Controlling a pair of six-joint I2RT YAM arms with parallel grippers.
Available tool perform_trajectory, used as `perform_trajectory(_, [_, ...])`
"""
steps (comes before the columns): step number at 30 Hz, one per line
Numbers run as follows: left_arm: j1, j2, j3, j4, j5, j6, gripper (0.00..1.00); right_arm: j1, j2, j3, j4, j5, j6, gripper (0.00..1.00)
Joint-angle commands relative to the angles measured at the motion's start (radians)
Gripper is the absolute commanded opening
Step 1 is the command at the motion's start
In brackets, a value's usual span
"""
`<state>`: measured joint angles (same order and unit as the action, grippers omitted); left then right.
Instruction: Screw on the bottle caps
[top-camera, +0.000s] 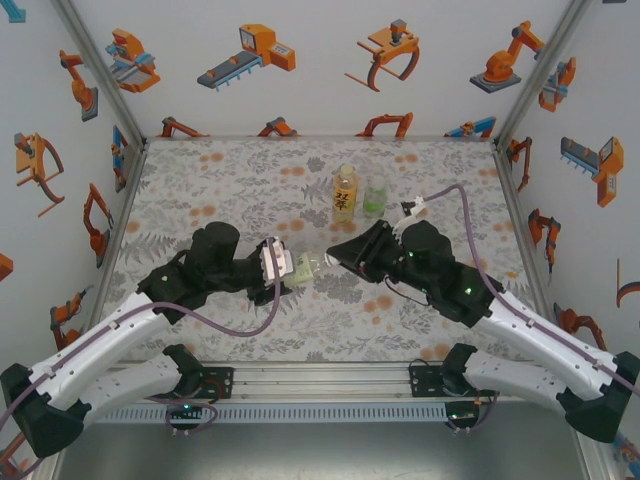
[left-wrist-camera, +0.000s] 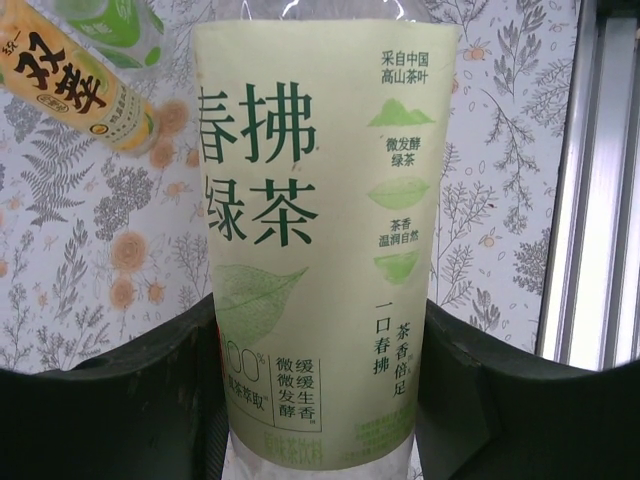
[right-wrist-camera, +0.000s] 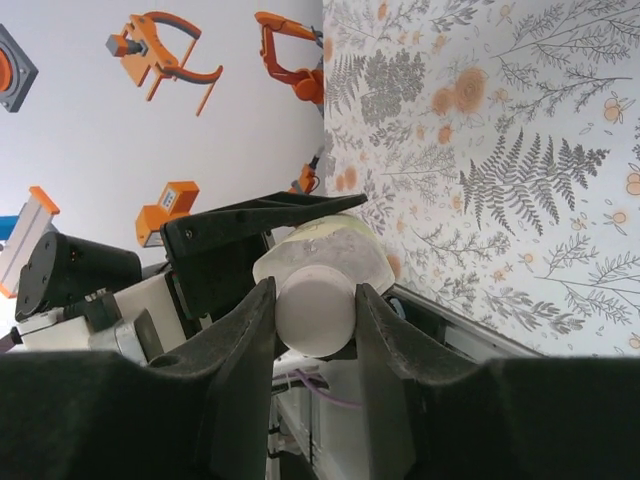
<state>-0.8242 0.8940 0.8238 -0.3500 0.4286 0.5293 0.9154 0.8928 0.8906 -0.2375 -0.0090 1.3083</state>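
Now, furthest left: left gripper (top-camera: 284, 264), clamped on the body of the green-tea bottle (top-camera: 304, 266), jaws pressed against either side of the label. Held sideways, mouth end pointing right.

Printed large in dark green on the bottle's pale green label: 春拂绿茶. Further right on the same label, in smaller type: 采自中国高山茶叶 above a mountain emblem, then 微发酵绿茶 and 茶香温润自然 with leaf emblems, then 一口春拂 茶香倍足 lower down. Near the label's lower left, a green "100%" beside the jaw, and next to it 微微发酵 缓缓生香 in small green columns.

At the mouth end of the green-tea bottle: white cap (right-wrist-camera: 316, 312), plain, without writing, set against the bottle's shoulder. Depth of threading impossible to tell.

Right of the green-tea bottle: right gripper (top-camera: 334, 258), parted only to the cap's width, one jaw snug on each side of the white cap.

Beyond the green-tea bottle and a little right of its mouth, well apart from it: yellow-orange bottle (top-camera: 344, 194), upright, bold dark characters on a yellow label, not surely legible. Further right again from the green-tea bottle: clear bottle (top-camera: 375, 197) with a green label, upright, writing too small to read.

Under the green-tea bottle: floral tabletop (top-camera: 200, 180), grey ferns and orange blooms.
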Motion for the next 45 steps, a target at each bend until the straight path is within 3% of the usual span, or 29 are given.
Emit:
perform_trajectory(1, [-0.012,-0.007,0.033,0.098,0.113,0.006,0.00,0.013,-0.023,0.067,-0.051,-0.010,-0.150,0.56])
perform_trajectory(4, [-0.012,-0.013,0.032,0.070,0.160,0.014,0.00,0.013,-0.054,0.117,-0.103,-0.006,-0.351,0.63])
perform_trajectory(11, [-0.012,-0.024,0.039,0.027,0.227,0.015,0.00,0.012,-0.100,0.183,-0.122,-0.086,-0.767,0.65])
perform_trajectory(17, [-0.012,-0.029,0.053,-0.021,0.306,0.015,0.00,0.012,-0.057,0.289,-0.223,-0.370,-1.204,0.64])
perform_trajectory(21, [-0.012,-0.036,0.046,-0.029,0.337,0.012,0.00,0.013,-0.028,0.325,-0.310,-0.609,-1.521,0.57])
perform_trajectory(23, [-0.012,-0.033,0.050,-0.029,0.339,0.001,0.00,0.012,-0.026,0.318,-0.325,-0.666,-1.643,0.54])
perform_trajectory(38, [-0.012,-0.029,0.058,-0.024,0.342,-0.014,0.00,0.014,-0.044,0.205,-0.211,-0.655,-1.697,0.38])
perform_trajectory(43, [-0.012,-0.018,0.059,-0.023,0.341,-0.017,0.00,0.014,-0.053,0.191,-0.182,-0.653,-1.663,0.44])
perform_trajectory(45, [-0.012,-0.014,0.064,-0.023,0.335,-0.020,0.00,0.015,-0.058,0.191,-0.172,-0.638,-1.643,0.40])
